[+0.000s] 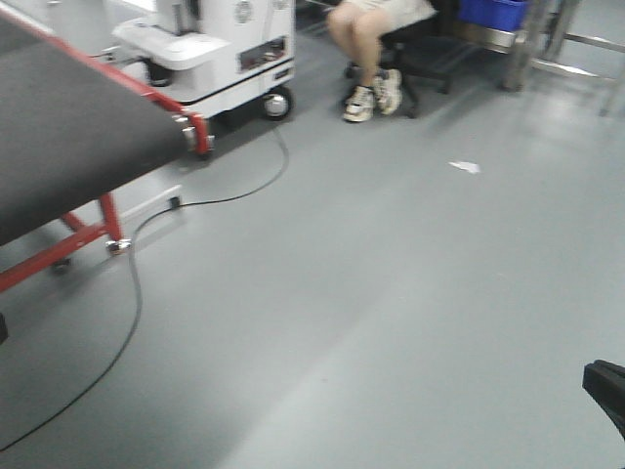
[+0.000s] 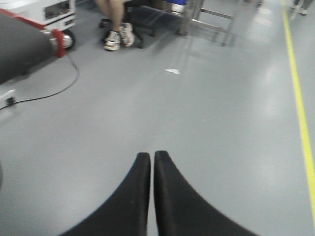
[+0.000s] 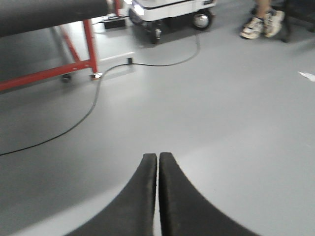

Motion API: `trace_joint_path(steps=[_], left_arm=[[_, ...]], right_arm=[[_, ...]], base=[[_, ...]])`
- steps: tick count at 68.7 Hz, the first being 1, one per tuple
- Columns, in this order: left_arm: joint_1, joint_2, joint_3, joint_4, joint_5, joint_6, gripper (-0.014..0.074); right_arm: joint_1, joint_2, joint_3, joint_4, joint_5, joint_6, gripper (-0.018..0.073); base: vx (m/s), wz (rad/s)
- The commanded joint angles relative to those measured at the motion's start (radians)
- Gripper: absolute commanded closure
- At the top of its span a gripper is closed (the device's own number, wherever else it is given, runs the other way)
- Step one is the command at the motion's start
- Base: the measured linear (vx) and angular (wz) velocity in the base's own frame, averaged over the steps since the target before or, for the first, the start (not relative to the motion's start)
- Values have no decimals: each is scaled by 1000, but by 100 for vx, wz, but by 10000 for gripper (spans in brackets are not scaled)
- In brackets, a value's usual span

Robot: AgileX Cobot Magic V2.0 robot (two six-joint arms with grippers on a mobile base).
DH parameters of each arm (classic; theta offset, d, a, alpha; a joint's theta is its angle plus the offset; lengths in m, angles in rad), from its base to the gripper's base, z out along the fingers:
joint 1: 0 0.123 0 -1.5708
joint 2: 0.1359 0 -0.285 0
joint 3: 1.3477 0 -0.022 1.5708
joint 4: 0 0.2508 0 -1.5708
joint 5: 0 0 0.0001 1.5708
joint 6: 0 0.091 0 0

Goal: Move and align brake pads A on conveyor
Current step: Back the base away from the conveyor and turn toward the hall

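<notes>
Hovering over grey floor [image 1: 391, 293], the left gripper [image 2: 151, 156] and right gripper [image 3: 158, 156] are both closed tight and empty, with the conveyor [image 1: 68, 137] off at ten o'clock, seemingly nearer the right arm, and no brake pads A in view.

The conveyor [image 1: 68, 127] belt, upper left, looks matt, felt-like grey cloth on a red painted metal frame [image 1: 59, 256]; the floor [image 1: 391, 293] is smooth, faintly glossy (soft reflections).
</notes>
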Motion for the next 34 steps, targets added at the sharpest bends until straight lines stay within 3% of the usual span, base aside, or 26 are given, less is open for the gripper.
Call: trace_joint_path(steps=[1, 16, 34], left_arm=[[-4, 5, -29, 1, -71, -8, 603], [-4, 5, -29, 1, -71, -8, 603], [-4, 5, -29, 1, -71, -8, 603]], right_arm=[[-4, 9, -27, -10, -66, -7, 569], [-4, 9, -27, -10, -66, -7, 569], [-4, 9, -27, -10, -66, -7, 569]], base=[[-8, -68], [-3, -51], [4, -23]])
